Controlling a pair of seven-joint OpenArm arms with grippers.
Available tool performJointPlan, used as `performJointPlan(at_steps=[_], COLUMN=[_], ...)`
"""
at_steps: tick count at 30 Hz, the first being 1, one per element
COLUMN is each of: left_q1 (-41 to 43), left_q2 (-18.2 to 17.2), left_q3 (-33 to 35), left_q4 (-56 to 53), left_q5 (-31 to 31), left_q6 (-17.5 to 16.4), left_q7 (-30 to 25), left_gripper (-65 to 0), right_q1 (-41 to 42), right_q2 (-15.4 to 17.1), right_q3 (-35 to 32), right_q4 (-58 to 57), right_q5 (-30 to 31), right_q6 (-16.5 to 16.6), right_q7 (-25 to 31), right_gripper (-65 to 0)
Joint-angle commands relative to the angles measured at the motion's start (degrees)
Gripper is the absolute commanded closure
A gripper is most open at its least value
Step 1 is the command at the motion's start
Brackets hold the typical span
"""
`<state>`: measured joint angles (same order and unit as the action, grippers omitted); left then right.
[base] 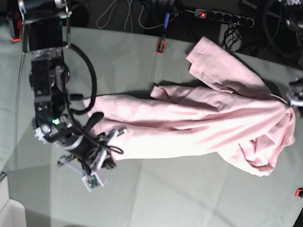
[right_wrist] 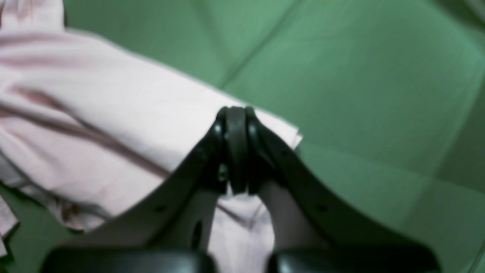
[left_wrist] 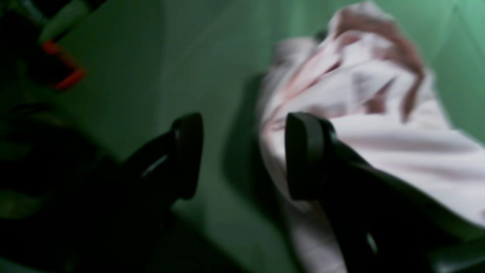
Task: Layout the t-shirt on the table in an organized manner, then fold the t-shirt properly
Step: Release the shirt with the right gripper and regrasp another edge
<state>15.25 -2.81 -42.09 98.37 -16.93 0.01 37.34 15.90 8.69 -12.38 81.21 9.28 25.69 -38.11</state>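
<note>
My right gripper (right_wrist: 235,151) is shut, empty, above a corner of the pale pink thin cotton t-shirt (base: 205,125), which lies bunched across the creased grey-green cloth surface (base: 185,205). My left gripper (left_wrist: 242,155) is spread, released, beside the shirt. Red-and-black clamps (base: 160,45) grip the surface's edges; a power strip (base: 224,16) lies beyond.

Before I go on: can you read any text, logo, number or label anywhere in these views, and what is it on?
No readable text in any view.
The t-shirt: only plain pink cloth shows, no lettering visible.
The table: bare cloth, no markings.
The power strip behind the table: any marking is too small to read.
Both wrist views are blurred.
</note>
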Motion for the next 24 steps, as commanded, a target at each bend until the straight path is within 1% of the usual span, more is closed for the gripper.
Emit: performJointPlan(at_steps=[1,3,5,9,12,14,19,22,24], left_q1=[0.1,0.9,1.1,2.6,3.6,4.2,4.6,4.6,4.6], left_q2=[-0.7,-0.7,-0.7,-1.1,-1.4,-1.4,-1.4,-1.3,-1.2], left_q3=[-0.8,-1.9,-2.7,-5.0,-5.4,-5.4,-5.5,-5.5,-5.5], left_q4=[1.5,2.2,2.4,2.3,2.3,2.4,2.4,2.4,2.4], left_q5=[-0.3,-0.3,-1.1,-7.0,-9.8,-10.0,-10.0,-10.0,-10.0], left_q6=[0.0,0.0,0.0,0.0,0.0,0.0,0.0,0.0,0.0], left_q7=[-1.4,-1.4,-1.4,-1.4,-1.4,-1.4,-1.4,-1.4,-1.4], left_gripper=[-33.6,-33.7,-33.7,-33.7,-33.7,-33.7,-33.7,-33.7,-33.7], right_q1=[0.9,1.2,2.6,6.8,9.0,9.2,9.2,9.1,9.2], right_q2=[0.2,0.2,0.2,0.0,0.0,-0.1,-0.3,-1.3,-1.3], right_q3=[0.5,0.9,0.9,1.0,1.0,1.1,1.1,1.0,1.0], right_q4=[0.0,-3.1,-7.9,-17.7,-22.1,-22.6,-23.0,-24.1,-25.8], right_q5=[0.4,0.4,0.4,0.6,0.7,0.7,0.7,0.5,0.6], right_q6=[0.4,0.4,0.4,0.4,0.4,0.4,0.4,0.4,0.4], right_q7=[0.5,-0.2,0.4,2.1,4.0,5.0,6.9,6.9,6.9], right_gripper=[-1.1,-7.1,-15.0,-33.3,-43.7,-46.3,-46.2,-46.1,-45.6])
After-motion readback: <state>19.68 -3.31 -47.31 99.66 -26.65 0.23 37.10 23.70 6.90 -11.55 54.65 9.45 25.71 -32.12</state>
